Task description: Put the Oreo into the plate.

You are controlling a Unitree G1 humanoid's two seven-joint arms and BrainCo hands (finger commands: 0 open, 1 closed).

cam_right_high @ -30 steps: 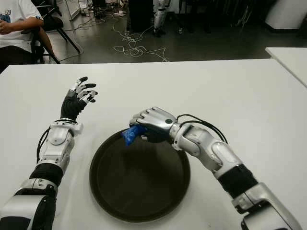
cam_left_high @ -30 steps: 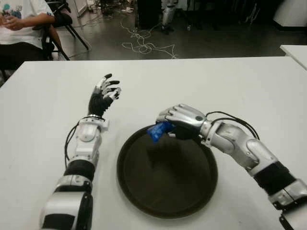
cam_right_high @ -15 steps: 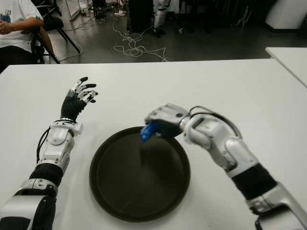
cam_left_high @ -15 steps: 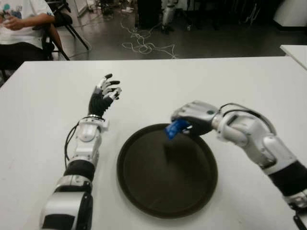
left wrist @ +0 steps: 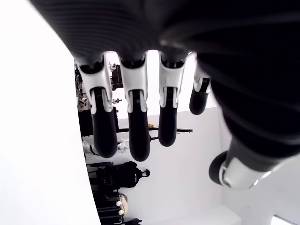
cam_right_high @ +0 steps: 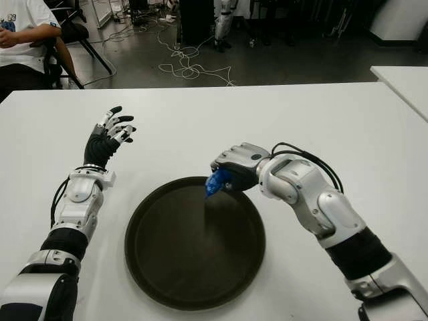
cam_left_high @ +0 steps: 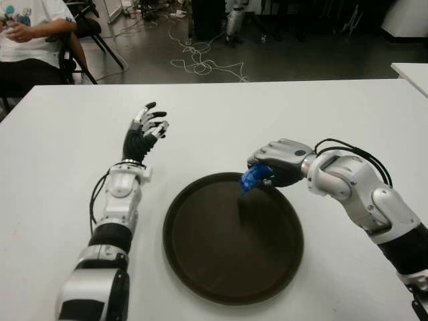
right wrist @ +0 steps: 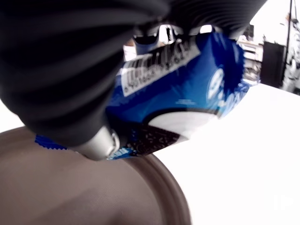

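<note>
**Oreo held above the plate's far rim**

The white table fills most of the head views, with a second white table showing at its 2 o'clock corner. Beyond the far edge lies a dark floor with loose cables, and a seated person in a white shirt is at 11 o'clock.

The round dark plate sits on the table near the front edge, bare inside.

The right hand hangs over the plate's rim at about 1 o'clock, knuckles up. Its fingers are curled tight around the Oreo, a blue packet that sticks out below and in front of the fingertips, toward the plate's centre. The right wrist view shows the packet pinched between thumb and fingers, its lower edge just above the rim; whether it touches the rim cannot be told.

The left hand shows at the plate's 10 o'clock, well apart from it, its fingers apart and loosely extended, holding nothing.
</note>
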